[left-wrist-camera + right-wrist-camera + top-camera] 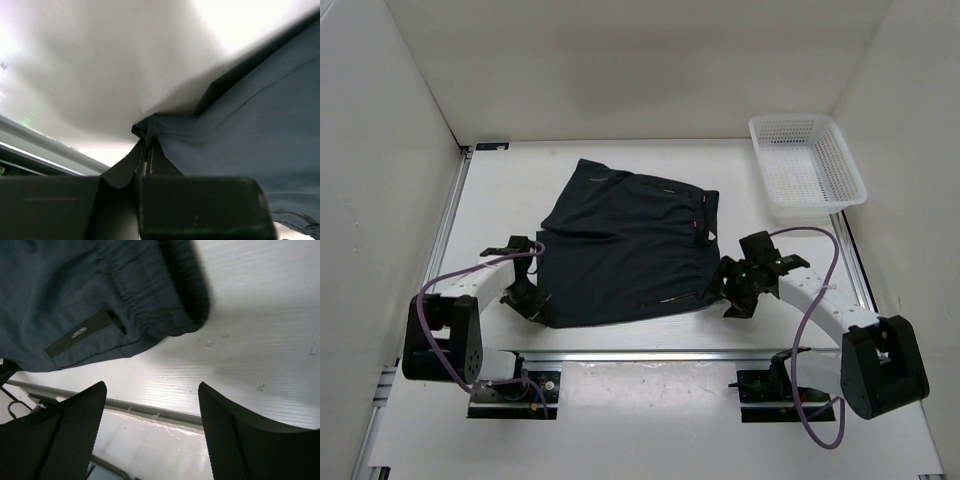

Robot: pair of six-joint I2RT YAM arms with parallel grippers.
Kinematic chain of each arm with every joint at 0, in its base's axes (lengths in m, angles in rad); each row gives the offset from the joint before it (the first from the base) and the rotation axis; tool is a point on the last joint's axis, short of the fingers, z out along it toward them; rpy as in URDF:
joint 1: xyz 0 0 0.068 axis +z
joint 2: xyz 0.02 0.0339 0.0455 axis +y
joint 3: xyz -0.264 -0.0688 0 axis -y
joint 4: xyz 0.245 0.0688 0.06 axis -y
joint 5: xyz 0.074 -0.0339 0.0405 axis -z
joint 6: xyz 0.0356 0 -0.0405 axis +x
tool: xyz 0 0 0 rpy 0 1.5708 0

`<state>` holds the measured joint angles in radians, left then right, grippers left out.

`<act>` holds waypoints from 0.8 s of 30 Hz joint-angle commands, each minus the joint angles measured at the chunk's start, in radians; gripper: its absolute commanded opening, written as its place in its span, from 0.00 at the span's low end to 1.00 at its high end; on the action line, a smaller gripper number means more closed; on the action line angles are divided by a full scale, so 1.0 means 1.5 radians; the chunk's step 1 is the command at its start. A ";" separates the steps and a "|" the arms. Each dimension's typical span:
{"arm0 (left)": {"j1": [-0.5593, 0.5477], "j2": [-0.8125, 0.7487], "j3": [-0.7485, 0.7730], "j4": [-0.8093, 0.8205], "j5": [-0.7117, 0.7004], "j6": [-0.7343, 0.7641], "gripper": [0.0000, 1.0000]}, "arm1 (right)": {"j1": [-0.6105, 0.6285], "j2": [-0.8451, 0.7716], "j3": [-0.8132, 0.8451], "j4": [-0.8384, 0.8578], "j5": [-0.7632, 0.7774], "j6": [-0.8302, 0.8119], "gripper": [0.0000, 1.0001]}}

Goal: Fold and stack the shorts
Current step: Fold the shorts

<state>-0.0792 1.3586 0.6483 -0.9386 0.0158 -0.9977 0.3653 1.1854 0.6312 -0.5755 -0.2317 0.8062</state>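
Shorts (625, 250) lie spread mid-table, waistband edge facing 3 o'clock. Left gripper (145, 150) is pinched on their 7 o'clock corner. Right gripper (150, 395) stands wide and empty just off the 4 o'clock waistband corner, the cloth at its 9 o'clock.

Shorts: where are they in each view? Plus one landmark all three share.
Top external: shorts mid-frame, spread on the table.
Left wrist: shorts fill the right half, corner pinched in the left gripper.
Right wrist: shorts upper left, waistband edge, above the open right gripper.
Shared landmark: metal rail at the table's near edge.
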 commanded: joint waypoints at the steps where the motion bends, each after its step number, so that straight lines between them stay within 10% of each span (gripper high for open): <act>1: -0.002 -0.005 0.023 0.021 -0.026 0.013 0.10 | -0.014 0.021 -0.017 0.054 -0.033 0.043 0.78; 12: -0.002 -0.042 0.050 0.014 -0.020 0.032 0.10 | -0.014 0.067 -0.039 0.177 0.099 0.074 0.63; 17: -0.002 -0.072 0.082 -0.011 -0.033 0.046 0.10 | -0.014 0.127 -0.009 0.171 0.116 0.061 0.00; 24: -0.002 -0.149 0.130 -0.101 -0.060 0.023 0.10 | -0.014 0.016 -0.030 0.040 0.171 0.054 0.00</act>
<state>-0.0803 1.2106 0.8135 -1.0084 -0.0380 -0.9443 0.3470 1.2919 0.5964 -0.3946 -0.0563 0.9054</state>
